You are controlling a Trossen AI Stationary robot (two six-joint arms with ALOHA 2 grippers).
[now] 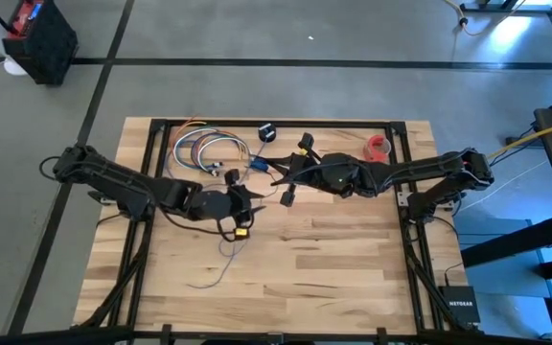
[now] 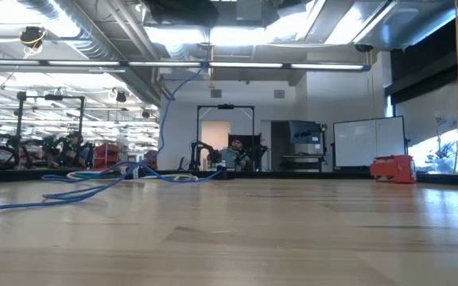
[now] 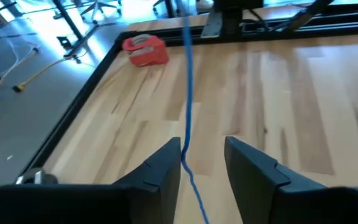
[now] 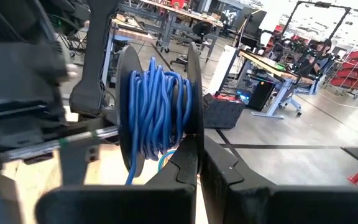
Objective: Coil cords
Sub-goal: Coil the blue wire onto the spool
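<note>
The counter (image 1: 353, 259) carries a slack tail of the cord (image 3: 188, 93) near the left arm. The rest is wound on a spool (image 4: 129, 112) at mid-counter.

The cord looks light, limp and smooth, likely to slip and kink, so I would guide it loosely close to the spool rather than clamp it. The left claw (image 3: 202, 162) is spread, with the cord running between its fingers. The right claw (image 4: 199, 165) is pressed together on the spool's flange.

From above, the spool is in view at the tips of the right claw. I cannot make out the cord's free end or whether the cord touches the left fingers.
</note>
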